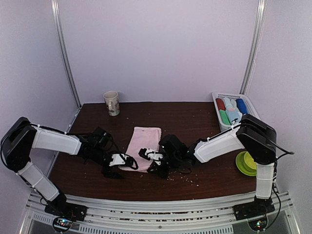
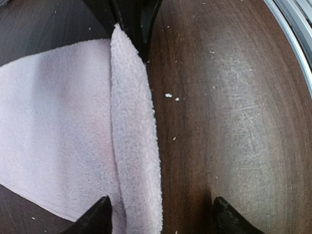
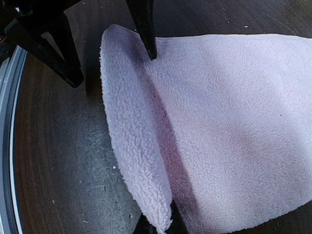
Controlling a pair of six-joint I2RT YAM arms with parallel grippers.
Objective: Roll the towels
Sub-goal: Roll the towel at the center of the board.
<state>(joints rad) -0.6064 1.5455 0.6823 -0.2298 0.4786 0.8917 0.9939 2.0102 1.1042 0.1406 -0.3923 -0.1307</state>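
**Top view.**
- Pink towel (image 1: pixel 145 141): lies at the middle of the dark table (image 1: pixel 195 122), long side running away from the arms.
- Left fingers (image 1: pixel 127 161): at the towel's near left corner.
- Right fingers (image 1: pixel 148 154): at the near right corner, against the cloth.
- Mug (image 1: pixel 111 103): far left of the table.
- White basket (image 1: pixel 226 94): far right, holding rolled towels (image 1: pixel 233 114) (red, green and two blues).
- Green bowl (image 1: pixel 245 163): beside the right arm.

**Left wrist view.**
- Pink towel (image 2: pixel 53 122): spread to the left, its edge turned over into a soft ridge running up the frame.
- Left fingers (image 2: pixel 95 220): wide apart and gripping nothing. One tip is on the cloth side, the other over bare table (image 2: pixel 234 122), with the ridge between them.
- Right fingers (image 2: pixel 134 22): at the top, closed on the ridge's far end.

**Right wrist view.**
- Pink towel (image 3: pixel 229 112): spread to the right, with the fold along its left side.
- Right fingers (image 3: pixel 156 225): at the bottom, pinched shut on the end of the fold.
- Left fingers (image 3: pixel 146 34): at the top and apart. One tip is on the cloth just beside the fold, the other is off the towel.
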